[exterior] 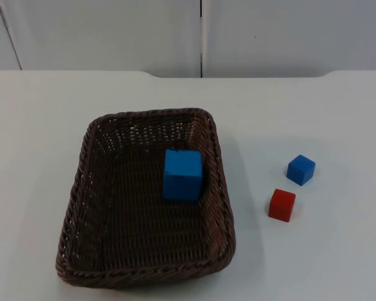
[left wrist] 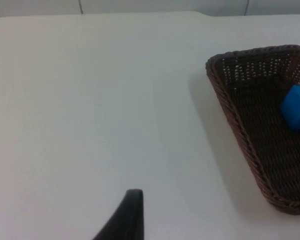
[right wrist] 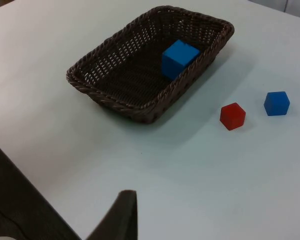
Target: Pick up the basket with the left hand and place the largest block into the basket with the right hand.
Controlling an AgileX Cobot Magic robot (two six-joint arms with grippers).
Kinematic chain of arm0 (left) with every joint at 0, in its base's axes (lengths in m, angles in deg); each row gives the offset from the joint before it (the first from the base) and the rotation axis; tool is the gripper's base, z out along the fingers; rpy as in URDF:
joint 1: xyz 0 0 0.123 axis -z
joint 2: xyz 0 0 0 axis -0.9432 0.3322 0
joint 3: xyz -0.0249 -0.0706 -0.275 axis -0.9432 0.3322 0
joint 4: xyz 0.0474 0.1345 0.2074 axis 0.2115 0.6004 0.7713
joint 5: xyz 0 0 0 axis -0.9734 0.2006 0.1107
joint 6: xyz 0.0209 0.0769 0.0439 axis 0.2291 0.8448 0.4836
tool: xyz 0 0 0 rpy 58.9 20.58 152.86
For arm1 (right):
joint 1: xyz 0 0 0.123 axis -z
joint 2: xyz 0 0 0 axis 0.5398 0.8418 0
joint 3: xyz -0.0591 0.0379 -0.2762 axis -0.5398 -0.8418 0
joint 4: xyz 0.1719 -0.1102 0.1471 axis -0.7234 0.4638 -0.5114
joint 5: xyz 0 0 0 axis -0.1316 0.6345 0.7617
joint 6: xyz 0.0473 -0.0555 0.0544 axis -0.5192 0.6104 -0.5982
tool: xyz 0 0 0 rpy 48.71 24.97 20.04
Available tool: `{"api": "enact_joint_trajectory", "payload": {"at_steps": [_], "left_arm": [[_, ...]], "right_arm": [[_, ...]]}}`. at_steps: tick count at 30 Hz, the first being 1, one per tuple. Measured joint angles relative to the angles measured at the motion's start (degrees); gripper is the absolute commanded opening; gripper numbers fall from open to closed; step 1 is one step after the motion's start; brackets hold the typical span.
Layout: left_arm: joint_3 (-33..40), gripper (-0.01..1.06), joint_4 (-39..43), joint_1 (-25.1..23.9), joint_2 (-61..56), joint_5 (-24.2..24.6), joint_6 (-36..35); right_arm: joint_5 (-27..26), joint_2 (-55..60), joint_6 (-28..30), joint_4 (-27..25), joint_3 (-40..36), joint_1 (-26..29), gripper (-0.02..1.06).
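Note:
A dark brown wicker basket [exterior: 220, 182] rests on the white table, left of centre. Inside it, against its right wall, lies the largest block, a bright blue cube [exterior: 182, 175]. My left gripper [left wrist: 132, 215] hangs over bare table beside the basket [left wrist: 230, 110], well apart from it; the blue cube [left wrist: 297, 107] sits within the rim. My right gripper [right wrist: 122, 215] is raised and far back from the basket [right wrist: 115, 102] and the blue cube [right wrist: 179, 58], touching nothing.
A small blue block [exterior: 301, 169] and a small red block [exterior: 282, 205] lie on the table right of the basket, close together. The right wrist view has them too, blue [right wrist: 276, 103] and red [right wrist: 233, 116], plus the table's edge [right wrist: 20, 170].

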Motion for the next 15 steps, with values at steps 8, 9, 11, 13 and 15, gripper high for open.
{"api": "enact_joint_trajectory", "payload": {"at_steps": [8, 9, 11, 13, 15], "left_arm": [[0.0, 1.05, 0.0, -6.3, 0.0, 0.0, 0.0], [0.0, 1.05, 0.0, -6.6, 0.0, 0.0, 0.0], [0.0, 1.05, 0.0, -6.7, 0.0, 0.0, 0.0], [0.0, 1.05, 0.0, -6.9, 0.0, 0.0, 0.0], [0.0, 1.05, 0.0, -6.9, 0.0, 0.0, 0.0]], "right_arm": [[0.0, 0.0, 0.0, 0.0, 0.0, 0.0, 1.05], [0.0, 0.0, 0.0, 0.0, 0.0, 0.0, 1.05], [0.0, 0.0, 0.0, 0.0, 0.0, 0.0, 1.05], [0.0, 0.0, 0.0, 0.0, 0.0, 0.0, 1.05], [0.0, 0.0, 0.0, -0.1, 0.0, 0.0, 1.05]]}}
